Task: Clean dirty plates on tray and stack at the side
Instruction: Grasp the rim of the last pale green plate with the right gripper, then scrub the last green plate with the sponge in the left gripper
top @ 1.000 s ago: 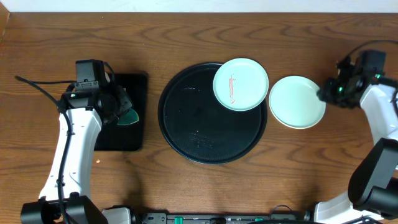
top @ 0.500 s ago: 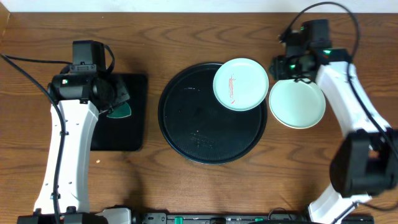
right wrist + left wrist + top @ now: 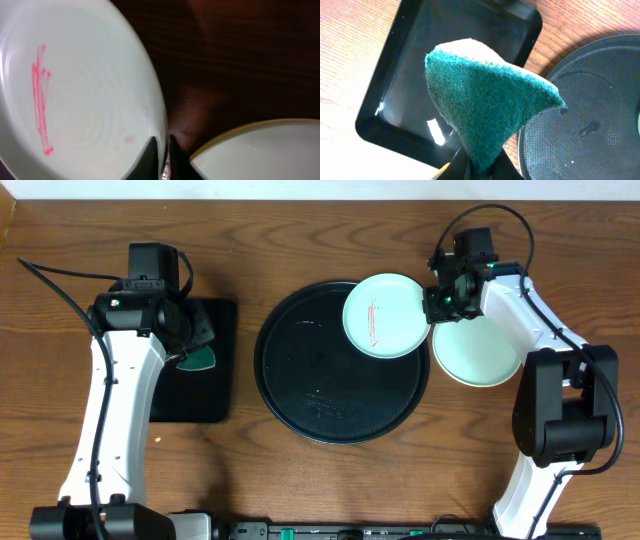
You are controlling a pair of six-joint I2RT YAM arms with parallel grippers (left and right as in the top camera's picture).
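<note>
With right fingers [image 3: 160, 167] pinching only the streaked plate [image 3: 75, 100] by its rim and left fingers [image 3: 480, 172] clamping the sponge [image 3: 485, 95], liable to slip under scrubbing toward the right edge of the counter [image 3: 60, 480].

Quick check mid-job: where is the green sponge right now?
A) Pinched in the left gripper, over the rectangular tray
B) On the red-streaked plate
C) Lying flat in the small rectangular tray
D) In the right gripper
A: the left wrist view shows the green sponge folded and pinched in the left gripper, with the rectangular black tray beneath it.
</note>
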